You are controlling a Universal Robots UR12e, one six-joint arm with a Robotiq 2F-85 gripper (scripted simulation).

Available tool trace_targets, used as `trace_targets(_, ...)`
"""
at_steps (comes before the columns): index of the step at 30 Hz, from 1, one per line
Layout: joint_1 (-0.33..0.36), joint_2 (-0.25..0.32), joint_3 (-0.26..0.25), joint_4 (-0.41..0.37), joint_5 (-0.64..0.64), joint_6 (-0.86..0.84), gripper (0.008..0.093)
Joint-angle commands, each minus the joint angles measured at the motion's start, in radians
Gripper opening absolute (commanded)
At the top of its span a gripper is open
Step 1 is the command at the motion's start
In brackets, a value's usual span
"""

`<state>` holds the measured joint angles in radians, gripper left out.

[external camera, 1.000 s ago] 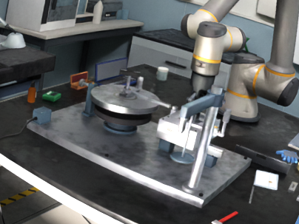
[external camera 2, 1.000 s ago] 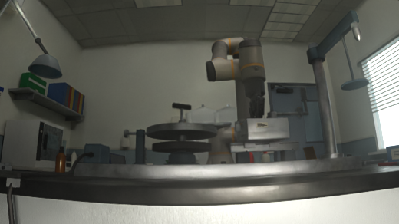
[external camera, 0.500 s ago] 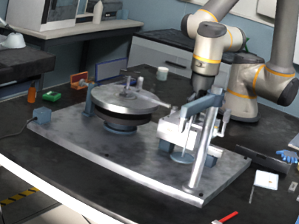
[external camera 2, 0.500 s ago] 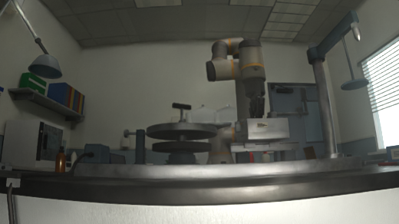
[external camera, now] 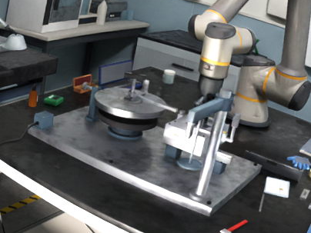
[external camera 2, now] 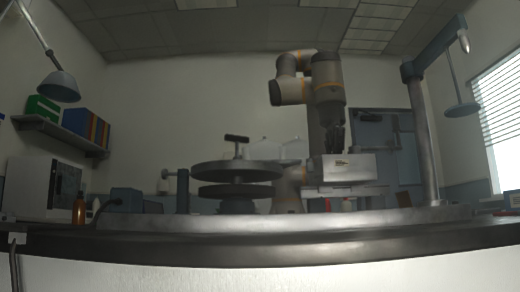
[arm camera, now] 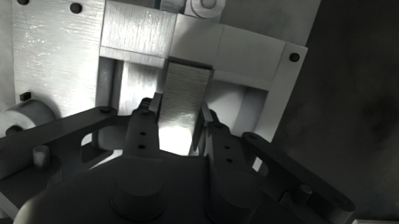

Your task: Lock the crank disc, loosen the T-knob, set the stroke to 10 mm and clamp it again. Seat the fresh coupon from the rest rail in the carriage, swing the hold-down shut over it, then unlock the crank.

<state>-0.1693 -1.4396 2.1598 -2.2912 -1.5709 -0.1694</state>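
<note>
The coupon (arm camera: 183, 103), a textured metal strip, lies in the slot of the carriage (arm camera: 199, 65), with its far end against the carriage block. My gripper (arm camera: 178, 115) is closed on the coupon's near end, directly above the carriage (external camera: 184, 132). The crank disc (external camera: 129, 101) sits to the left on the base plate, with the T-knob (external camera: 132, 87) on top of it. A rod runs from the disc toward the carriage. The hold-down is hidden from me behind the arm.
The tall steel post (external camera: 209, 153) with its blue arm (external camera: 206, 107) stands close in front of my gripper. A weight pan (external camera: 189, 162) hangs from it. A blue box (external camera: 43, 119) sits at the plate's left corner. Small items lie on the bench to the right.
</note>
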Motion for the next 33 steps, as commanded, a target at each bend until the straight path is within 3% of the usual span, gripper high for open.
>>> trace_targets(1,0.000,0.000,0.000,0.000,0.000,0.000,0.0315)
trace_targets(9,0.000,0.000,0.000,0.000,0.000,0.000,0.0475)
trace_targets(33,0.000,0.000,0.000,0.000,0.000,0.000,0.0480)
